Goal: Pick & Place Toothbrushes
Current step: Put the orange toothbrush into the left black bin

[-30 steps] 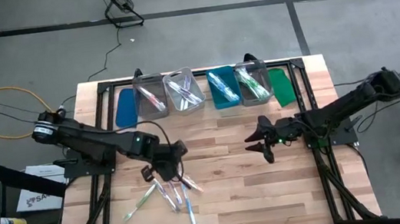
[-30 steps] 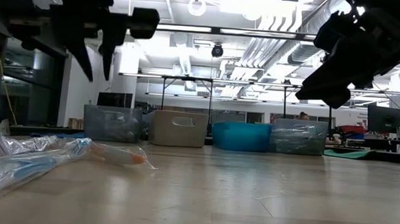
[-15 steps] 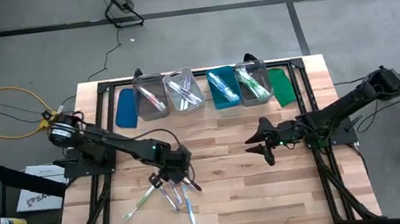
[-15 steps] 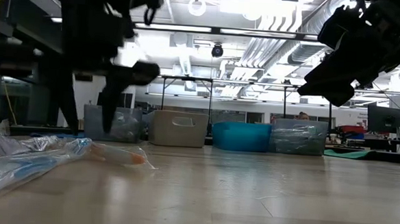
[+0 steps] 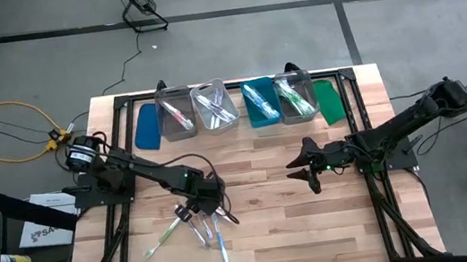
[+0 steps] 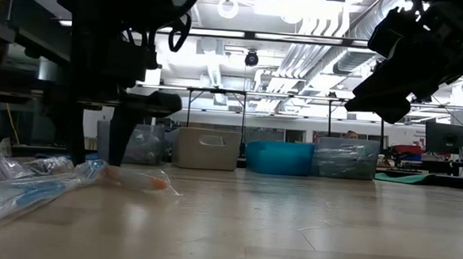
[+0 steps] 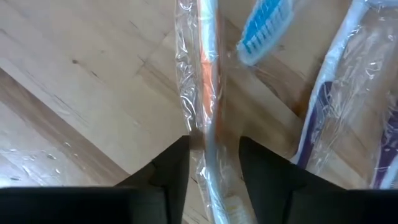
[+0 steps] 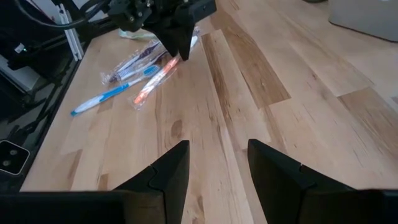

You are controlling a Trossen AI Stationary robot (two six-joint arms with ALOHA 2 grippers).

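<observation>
Left gripper (image 7: 214, 163) straddles a wrapped orange toothbrush (image 7: 209, 93) in the loose pile on the table (image 5: 319, 228), fingers apart and not yet closed.

The slick wrapper could slide out as the fingers close, or they could catch the blue toothbrush (image 7: 264, 28) and purple toothbrush (image 7: 323, 118) lying just beside it. The right gripper (image 5: 300, 169) hovers mid-table, fingers parted and empty. Four bins (image 5: 236, 103) wait along the far edge, with nothing lying between.
</observation>
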